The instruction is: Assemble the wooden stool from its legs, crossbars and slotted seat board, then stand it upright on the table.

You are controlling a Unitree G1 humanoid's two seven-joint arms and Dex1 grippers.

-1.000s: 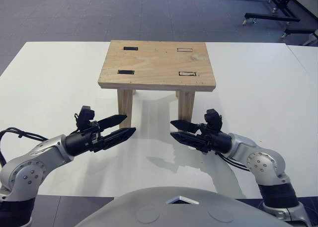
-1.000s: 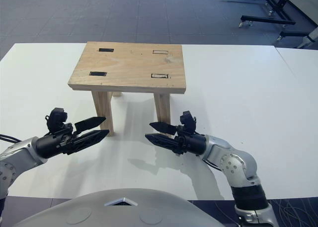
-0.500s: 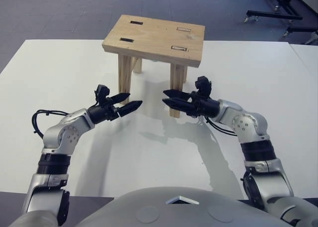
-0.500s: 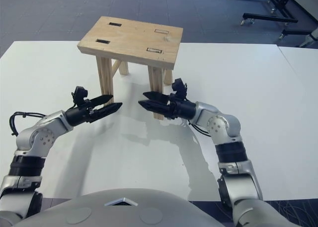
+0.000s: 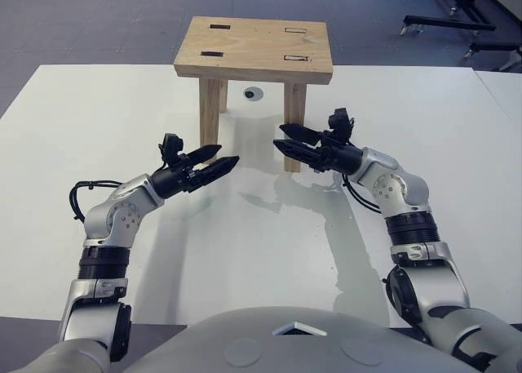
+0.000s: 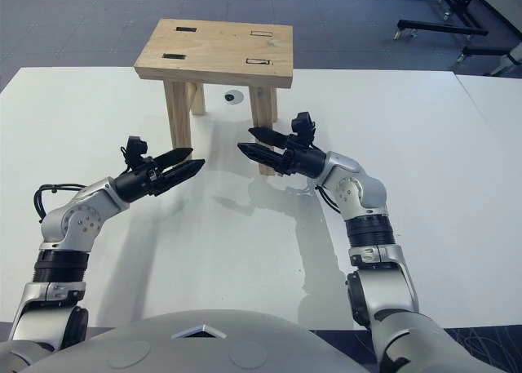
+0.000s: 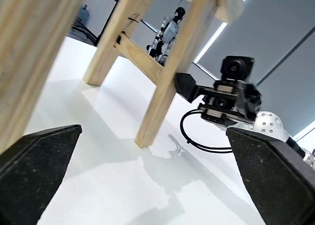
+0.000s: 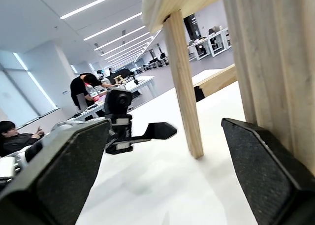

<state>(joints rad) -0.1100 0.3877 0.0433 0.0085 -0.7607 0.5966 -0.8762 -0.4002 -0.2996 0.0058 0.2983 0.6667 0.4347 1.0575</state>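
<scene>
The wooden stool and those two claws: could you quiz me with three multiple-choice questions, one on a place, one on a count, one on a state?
1. The wooden stool stands:
A. on the floor
B. on the white table
C. on a chair

2. How many slots show in the seat board?
A. two
B. four
C. six

3. The left gripper and right gripper are:
A. both open, nothing between the fingers
B. both shut on a leg
C. one open, one shut on a crossbar

Answers:
1 B: its legs rest on the tabletop.
2 B: two slots near each end of the board.
3 A: each pair of fingers is spread apart in front of the stool.
</scene>
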